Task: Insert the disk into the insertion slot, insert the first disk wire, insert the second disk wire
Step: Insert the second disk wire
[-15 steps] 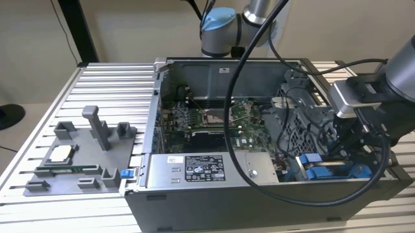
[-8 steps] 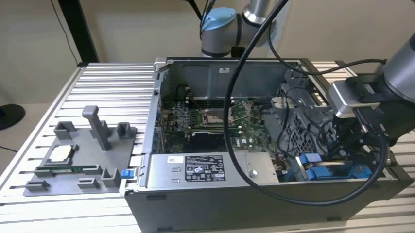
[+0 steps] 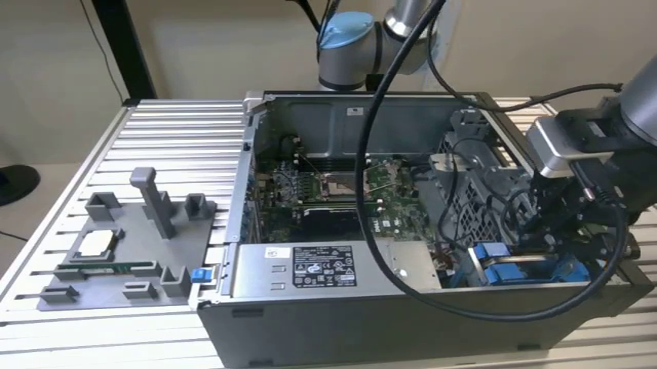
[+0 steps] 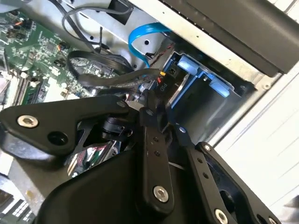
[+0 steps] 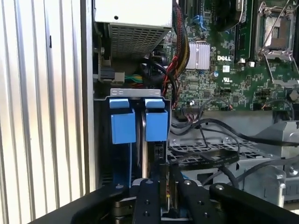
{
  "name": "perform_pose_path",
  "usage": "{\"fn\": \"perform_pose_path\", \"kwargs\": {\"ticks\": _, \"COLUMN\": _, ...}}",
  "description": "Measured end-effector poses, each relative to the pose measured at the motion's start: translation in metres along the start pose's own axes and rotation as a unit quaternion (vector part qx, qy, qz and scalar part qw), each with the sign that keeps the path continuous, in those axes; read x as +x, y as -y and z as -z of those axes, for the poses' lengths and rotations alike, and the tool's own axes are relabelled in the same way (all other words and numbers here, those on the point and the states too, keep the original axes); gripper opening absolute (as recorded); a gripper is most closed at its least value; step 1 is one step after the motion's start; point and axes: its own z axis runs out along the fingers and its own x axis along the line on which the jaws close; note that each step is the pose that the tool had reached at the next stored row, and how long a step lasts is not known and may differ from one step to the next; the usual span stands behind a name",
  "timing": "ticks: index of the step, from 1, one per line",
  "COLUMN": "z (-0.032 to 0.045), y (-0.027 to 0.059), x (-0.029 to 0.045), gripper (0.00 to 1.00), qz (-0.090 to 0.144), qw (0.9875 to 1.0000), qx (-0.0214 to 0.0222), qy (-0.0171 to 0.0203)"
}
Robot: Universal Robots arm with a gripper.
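Ribbed aluminium tabletop (image 3: 165,131) carries an open computer case (image 3: 308,307), its motherboard (image 3: 328,188) exposed. At the lower right of the exterior view the gripper (image 3: 544,231) reaches down into the insertion slot (image 3: 513,269), where the disk's blue carrier frame (image 5: 138,126) already sits on edge. In the first wrist view the gripper (image 5: 164,184) has its fingers open and empty, directly over the disk's (image 5: 148,154) rear edge.
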Motion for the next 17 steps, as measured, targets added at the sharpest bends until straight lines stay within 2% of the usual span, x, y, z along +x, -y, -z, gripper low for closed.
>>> {"fn": "perform_pose_path", "kwargs": {"ticks": 13, "z": 0.0580, "y": 0.0015, "x": -0.0117, "gripper": 1.00, "qz": 0.000, "qw": 1.0000, "qx": 0.0000, "qy": -0.0001}}
{"fn": "perform_pose_path", "kwargs": {"ticks": 14, "z": 0.0610, "y": 0.0016, "x": -0.0122, "gripper": 1.00, "qz": 0.000, "qw": 1.0000, "qx": 0.0000, "qy": -0.0003}}
{"fn": "perform_pose_path", "kwargs": {"ticks": 17, "z": 0.0611, "y": 0.0016, "x": -0.0123, "gripper": 1.00, "qz": 0.000, "qw": 1.0000, "qx": 0.0000, "qy": 0.0000}}
